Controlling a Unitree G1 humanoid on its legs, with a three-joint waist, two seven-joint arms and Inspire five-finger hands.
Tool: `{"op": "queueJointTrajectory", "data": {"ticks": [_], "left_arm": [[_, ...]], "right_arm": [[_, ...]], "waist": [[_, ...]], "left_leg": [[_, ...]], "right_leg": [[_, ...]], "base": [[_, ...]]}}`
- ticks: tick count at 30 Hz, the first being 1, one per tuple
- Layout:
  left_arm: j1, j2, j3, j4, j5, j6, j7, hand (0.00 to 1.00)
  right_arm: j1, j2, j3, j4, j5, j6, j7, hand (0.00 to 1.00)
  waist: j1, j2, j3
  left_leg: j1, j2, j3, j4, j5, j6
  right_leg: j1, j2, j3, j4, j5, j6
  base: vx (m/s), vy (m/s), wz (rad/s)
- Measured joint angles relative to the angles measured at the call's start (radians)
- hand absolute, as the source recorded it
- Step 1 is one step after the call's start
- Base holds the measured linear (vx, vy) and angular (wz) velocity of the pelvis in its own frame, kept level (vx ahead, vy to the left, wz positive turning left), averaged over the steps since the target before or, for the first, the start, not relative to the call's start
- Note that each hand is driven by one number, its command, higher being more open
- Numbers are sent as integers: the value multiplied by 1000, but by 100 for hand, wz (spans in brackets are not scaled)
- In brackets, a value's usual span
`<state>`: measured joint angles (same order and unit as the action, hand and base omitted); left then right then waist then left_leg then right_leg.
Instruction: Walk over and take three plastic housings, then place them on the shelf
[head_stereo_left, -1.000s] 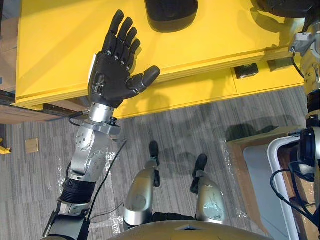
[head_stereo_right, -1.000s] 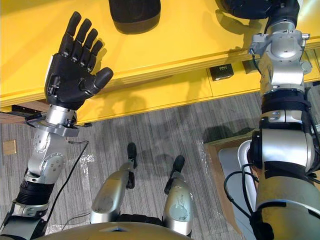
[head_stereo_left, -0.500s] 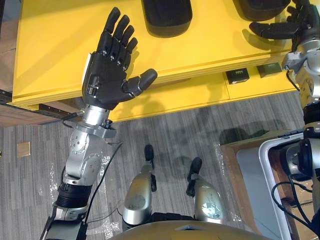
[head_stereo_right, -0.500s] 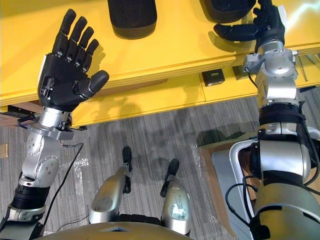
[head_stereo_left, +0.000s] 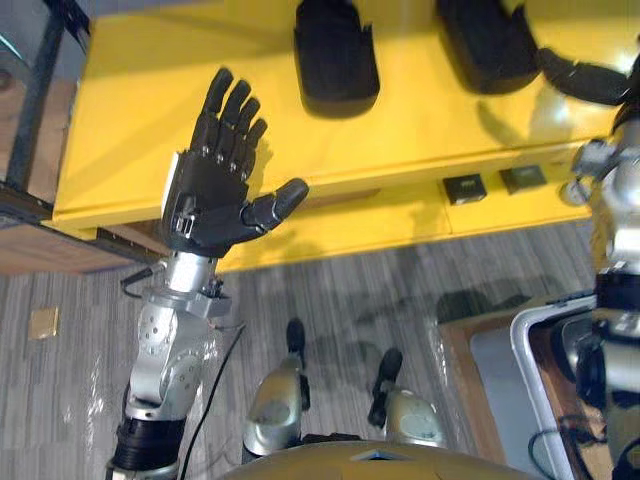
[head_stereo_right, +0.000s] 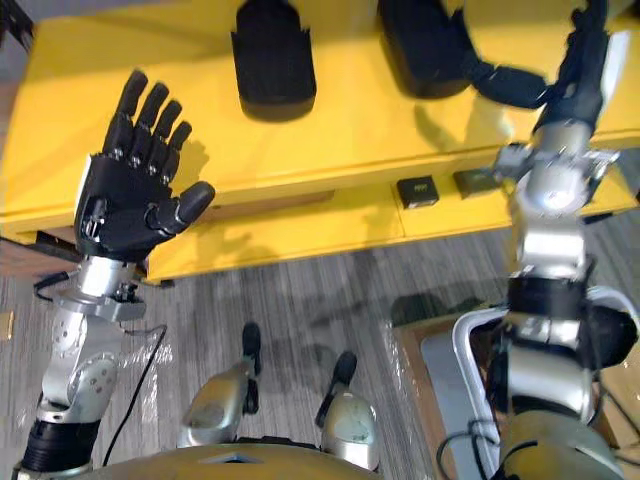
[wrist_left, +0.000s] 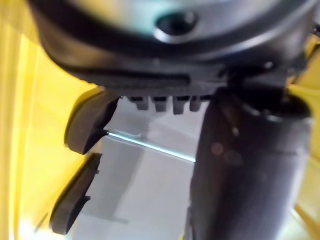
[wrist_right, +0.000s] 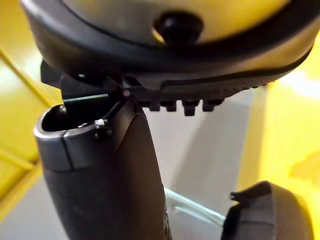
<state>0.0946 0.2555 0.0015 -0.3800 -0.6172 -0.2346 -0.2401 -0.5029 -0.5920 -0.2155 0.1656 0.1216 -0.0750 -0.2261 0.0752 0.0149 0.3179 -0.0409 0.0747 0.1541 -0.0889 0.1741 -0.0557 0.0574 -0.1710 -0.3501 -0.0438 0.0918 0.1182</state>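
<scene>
1. Currently, no housing is held: the left housing (head_stereo_right: 273, 60) and right housing (head_stereo_right: 425, 45) lie toward the worktop's (head_stereo_right: 350, 140) far edge.
2. Left hand (head_stereo_left: 212, 195): fingers spread wide, empty, over the near edge.
3. Right hand (head_stereo_right: 580, 70): fingers straight, empty; thumb beside the right housing.
4. Remaining, by judgement: the last housing's grasp and shelf placement.

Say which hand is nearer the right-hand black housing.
Right. The right hand is just beside that housing, thumb stretched toward it; the left hand is open over the table's front edge, past the other housing.
</scene>
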Motion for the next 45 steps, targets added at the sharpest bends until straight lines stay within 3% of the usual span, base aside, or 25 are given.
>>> {"op": "queueJointTrajectory", "data": {"ticks": [3, 10, 15, 22, 27, 33, 34, 38, 40, 42, 43, 45], "left_arm": [[47, -47, -1, -20, 35, 20, 24, 100], [151, -102, 1, -70, 89, 45, 64, 100], [219, -114, 10, -104, 118, 43, 95, 100], [250, -144, 31, -104, 69, 39, 96, 100], [202, -135, -86, -124, 30, 35, 82, 100], [50, -91, -259, -72, 30, 36, 88, 100], [17, -90, -286, -39, 31, 36, 101, 100], [-37, -91, -335, 4, 50, 36, 160, 100], [-68, -95, -355, 19, 71, 35, 196, 100], [-79, -104, -358, 22, 78, 33, 245, 100], [-81, -104, -356, 23, 79, 34, 261, 100], [-37, -102, -325, 29, 110, 34, 309, 100]], "right_arm": [[137, 144, 16, -125, -39, -47, 17, 100], [313, 330, 192, -187, -69, -96, 68, 100], [436, 428, 280, -269, -23, -176, 66, 100], [518, 475, 285, -276, 26, -193, 16, 100], [607, 472, 257, -307, 50, -183, -19, 100], [814, 467, 142, -432, 63, -154, 10, 100], [862, 460, 109, -459, 64, -154, 26, 100], [940, 428, 69, -511, 93, -157, 87, 100], [954, 428, 63, -521, 104, -168, 110, 100], [935, 427, 83, -527, 168, -188, 153, 100], [925, 427, 96, -525, 182, -194, 159, 100], [890, 427, 179, -489, 216, -208, 197, 100]], "waist": [[-3, -5, -44], [1, -7, -96], [4, -22, -126], [-3, -38, -155], [-45, -43, -181], [-170, -51, -218], [-201, -54, -220], [-255, -53, -221], [-271, -44, -227], [-256, -5, -241], [-254, 5, -236], [-221, 28, -228]], "left_leg": [[33, -1, 4, 0, -11, -3], [53, 2, 19, -1, -25, -11], [51, 3, 19, 0, -26, -12], [66, 7, 63, 0, -41, -14], [94, 9, 175, 4, -69, -15], [123, 9, 345, 28, -127, -27], [123, 19, 392, 77, -170, -33], [114, 71, 474, 221, -275, -55], [84, 108, 454, 313, -324, -56], [13, 136, 237, 428, -406, -45], [7, 138, 200, 449, -423, -44], [8, 111, 33, 504, -481, -19]], "right_leg": [[38, 1, -1, -12, -3, 2], [51, 0, -23, -30, -12, 0], [50, -2, -31, -30, -11, 0], [36, -1, 10, -28, -10, 1], [-12, -2, 130, -18, 0, 5], [-105, 16, 330, 6, 21, 13], [-116, 22, 381, 5, 24, 16], [-139, 51, 482, 5, 19, 14], [-146, 73, 502, 5, 18, 5], [-172, 115, 554, -1, 49, 3], [-172, 123, 569, -1, 55, 1], [-173, 145, 644, 10, 57, 2]], "base": [[68, -29, -5], [-32, 0, -6], [-2, -4, 1], [24, -5, -18], [25, 15, -61], [60, 28, -100], [76, -2, -94], [51, -17, -87], [37, -50, -53], [48, -37, -70], [49, 48, -87], [-10, 120, -107]]}}
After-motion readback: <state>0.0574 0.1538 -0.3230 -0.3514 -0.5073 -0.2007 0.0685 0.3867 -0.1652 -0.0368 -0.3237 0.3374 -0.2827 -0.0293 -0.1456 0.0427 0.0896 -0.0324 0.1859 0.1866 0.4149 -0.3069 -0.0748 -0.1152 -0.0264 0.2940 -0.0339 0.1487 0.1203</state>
